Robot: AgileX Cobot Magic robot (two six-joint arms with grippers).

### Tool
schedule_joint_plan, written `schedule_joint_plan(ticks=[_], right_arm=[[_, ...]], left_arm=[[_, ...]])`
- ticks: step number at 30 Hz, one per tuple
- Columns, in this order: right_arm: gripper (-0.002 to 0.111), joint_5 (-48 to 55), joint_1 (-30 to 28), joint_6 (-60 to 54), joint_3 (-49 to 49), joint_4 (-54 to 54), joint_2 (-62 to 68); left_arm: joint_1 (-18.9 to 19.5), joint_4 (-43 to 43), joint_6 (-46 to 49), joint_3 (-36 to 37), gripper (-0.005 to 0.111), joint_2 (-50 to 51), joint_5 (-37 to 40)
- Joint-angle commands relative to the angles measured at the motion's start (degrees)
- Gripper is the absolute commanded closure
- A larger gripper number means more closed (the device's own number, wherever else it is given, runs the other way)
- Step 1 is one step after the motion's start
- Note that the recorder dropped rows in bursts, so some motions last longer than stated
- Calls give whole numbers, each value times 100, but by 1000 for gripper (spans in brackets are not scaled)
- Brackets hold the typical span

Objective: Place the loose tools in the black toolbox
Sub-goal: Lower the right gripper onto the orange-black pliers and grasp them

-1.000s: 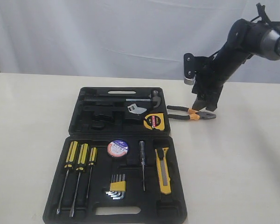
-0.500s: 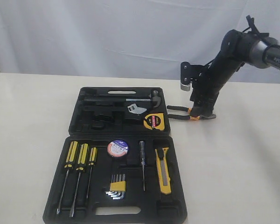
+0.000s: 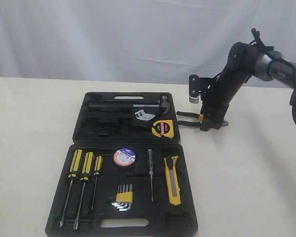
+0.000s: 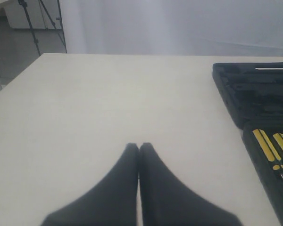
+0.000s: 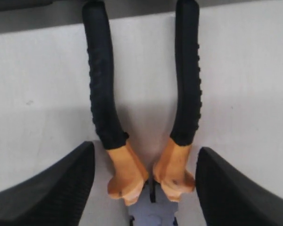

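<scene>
The right gripper (image 3: 210, 124) stands spread wide astride the orange-and-black-handled pliers (image 5: 101, 94), a finger on each side of the hinge with a gap to each. The pliers lie on the table (image 3: 256, 173), just beside the open black toolbox (image 3: 89, 106). The left gripper (image 4: 139, 153) is pressed together, holding nothing.

No lettering reads clearly (the tape roll (image 3: 124, 157) and tape measure (image 3: 164, 128) labels blur).

Pliers (image 5: 121, 165) orange, black studded grips; toolbox (image 3: 79, 132) black; table (image 3: 29, 148) perhaps cream
</scene>
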Motion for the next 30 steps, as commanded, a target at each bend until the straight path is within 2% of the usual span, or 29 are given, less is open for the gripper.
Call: schedule_joint_plan(ticks=[1,20,26,30], right_arm=[[49,-74,-6,-101,-46,-12,24],[49,-16,-6,-178,-80,-118,262],[50,738,-6,-178,-281,-298,286],[51,746,-6,-143,-417,-394,300]], left_arm=[[-27,-55,-11,15,107,-7,-57],[-27,-55,-11,15,107,-7,-57],[-27,-55,-11,15,107,-7,-57],[-27,-55,-11,15,107,-7,-57]])
